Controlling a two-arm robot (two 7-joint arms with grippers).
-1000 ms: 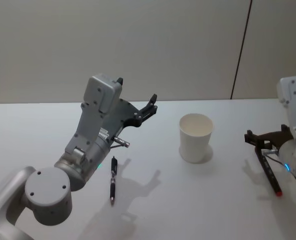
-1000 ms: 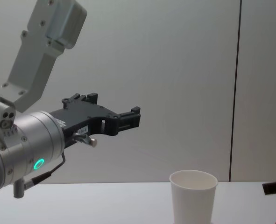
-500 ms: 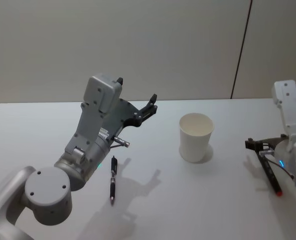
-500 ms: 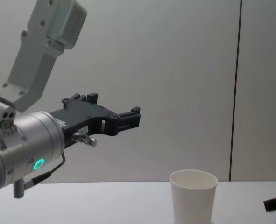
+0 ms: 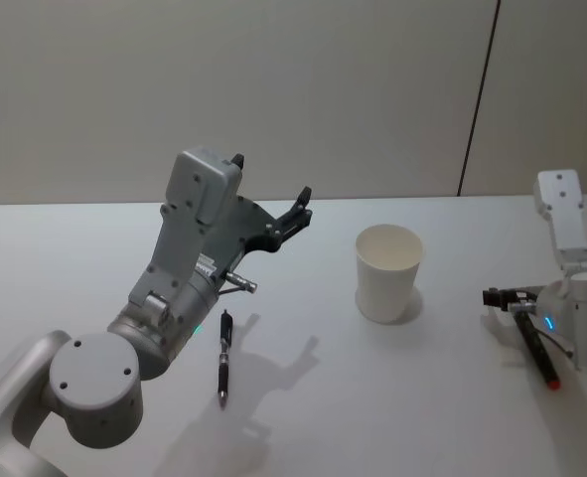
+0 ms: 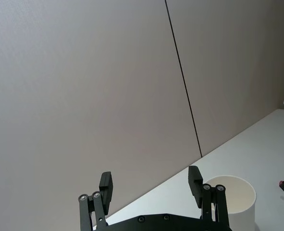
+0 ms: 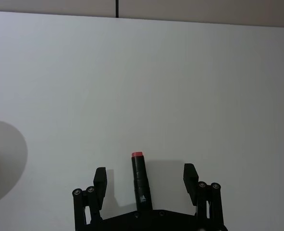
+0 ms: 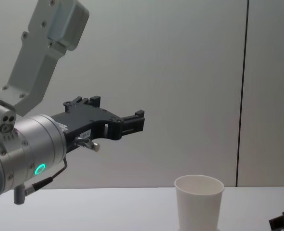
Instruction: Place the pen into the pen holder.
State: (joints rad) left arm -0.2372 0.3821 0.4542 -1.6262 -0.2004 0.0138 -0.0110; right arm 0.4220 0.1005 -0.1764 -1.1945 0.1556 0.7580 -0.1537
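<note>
A black pen with a red end (image 5: 537, 350) lies on the white table at the right. My right gripper (image 5: 498, 296) is low over it, open. In the right wrist view that pen (image 7: 139, 180) lies between the gripper's (image 7: 144, 179) spread fingers, not touched by either. The pen holder, a white paper cup (image 5: 387, 271), stands upright in the middle of the table. A second black pen (image 5: 223, 358) lies at the left, below my raised left arm. My left gripper (image 5: 298, 206) hangs open and empty in the air, left of the cup (image 8: 198, 202).
The table (image 5: 372, 397) is bare white around the cup and both pens. A grey wall with a dark vertical seam (image 5: 477, 99) stands behind it. The left arm's body (image 5: 179, 288) looms over the table's left part.
My right gripper has come down and nearer to the table, settling around the red-ended pen. The left arm, the cup and the other pen have not moved.
</note>
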